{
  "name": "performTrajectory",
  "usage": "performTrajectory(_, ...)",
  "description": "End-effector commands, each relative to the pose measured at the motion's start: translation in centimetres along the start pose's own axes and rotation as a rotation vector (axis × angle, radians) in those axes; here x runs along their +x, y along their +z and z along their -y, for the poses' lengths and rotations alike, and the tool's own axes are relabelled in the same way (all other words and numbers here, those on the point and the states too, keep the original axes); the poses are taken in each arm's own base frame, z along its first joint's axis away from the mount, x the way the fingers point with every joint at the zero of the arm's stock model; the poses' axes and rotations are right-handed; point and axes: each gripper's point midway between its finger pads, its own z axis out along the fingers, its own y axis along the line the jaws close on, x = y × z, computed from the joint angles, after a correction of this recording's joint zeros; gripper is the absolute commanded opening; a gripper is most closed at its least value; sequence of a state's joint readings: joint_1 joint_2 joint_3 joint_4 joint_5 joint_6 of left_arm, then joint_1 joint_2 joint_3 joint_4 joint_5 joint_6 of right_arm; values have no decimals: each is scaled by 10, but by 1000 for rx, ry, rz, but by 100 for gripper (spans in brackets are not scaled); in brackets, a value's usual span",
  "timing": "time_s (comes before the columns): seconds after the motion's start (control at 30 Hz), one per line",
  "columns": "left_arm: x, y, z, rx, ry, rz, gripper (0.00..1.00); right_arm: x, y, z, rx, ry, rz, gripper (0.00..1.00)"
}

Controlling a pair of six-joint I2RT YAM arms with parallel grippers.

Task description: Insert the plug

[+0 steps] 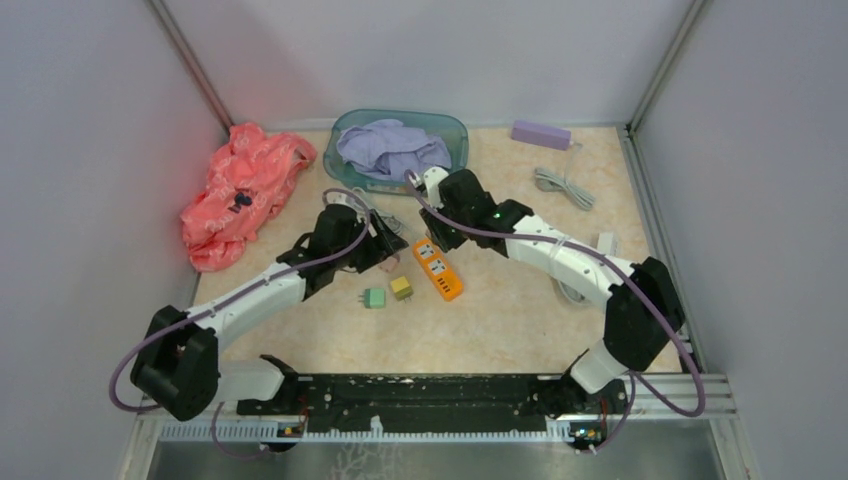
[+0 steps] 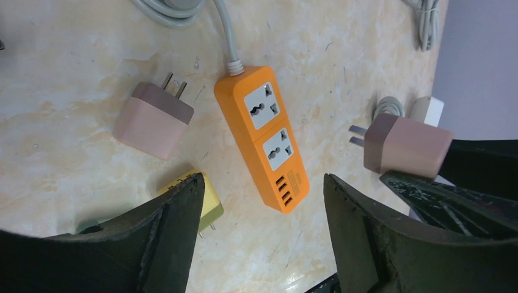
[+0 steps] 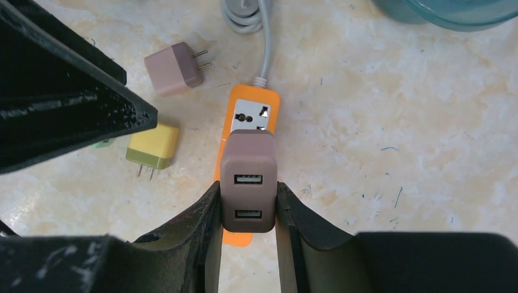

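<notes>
The orange power strip [image 2: 262, 137] lies flat on the table, its two sockets facing up; it also shows in the overhead view [image 1: 438, 268]. My right gripper [image 3: 248, 186] is shut on a mauve plug [image 3: 248, 180], gripped by its sides with its two USB ports towards the camera. It hangs well above the table, by the strip's cable end. From the left wrist view this held plug [image 2: 406, 146] is at the right, prongs showing. My left gripper [image 2: 262, 180] hovers open left of the strip, holding nothing.
A second mauve plug [image 2: 153, 119], a yellow plug [image 2: 207, 198] and a green plug [image 1: 374, 297] lie left of the strip. Behind are a teal basin [image 1: 455, 125] with lilac cloth, a pink cloth [image 1: 240, 190], a purple box [image 1: 540, 133] and a grey cable [image 1: 562, 186].
</notes>
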State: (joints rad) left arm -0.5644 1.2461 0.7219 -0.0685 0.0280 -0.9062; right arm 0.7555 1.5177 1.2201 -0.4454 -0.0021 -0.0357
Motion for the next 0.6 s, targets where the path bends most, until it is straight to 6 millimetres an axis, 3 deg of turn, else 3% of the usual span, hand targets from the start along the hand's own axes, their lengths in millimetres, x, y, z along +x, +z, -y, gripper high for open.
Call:
performTrajectory(0.0,-1,13,19,83,36,-27,76,-18,-4,8,12,95,-1,0)
performTrajectory(0.3,13,39,11,64,29,-90,70,-15,15,12,32,144,-59,0)
performTrajectory(0.57,35,63,-2,8,30,-160,65,-1,40,9,28,182,-136,0)
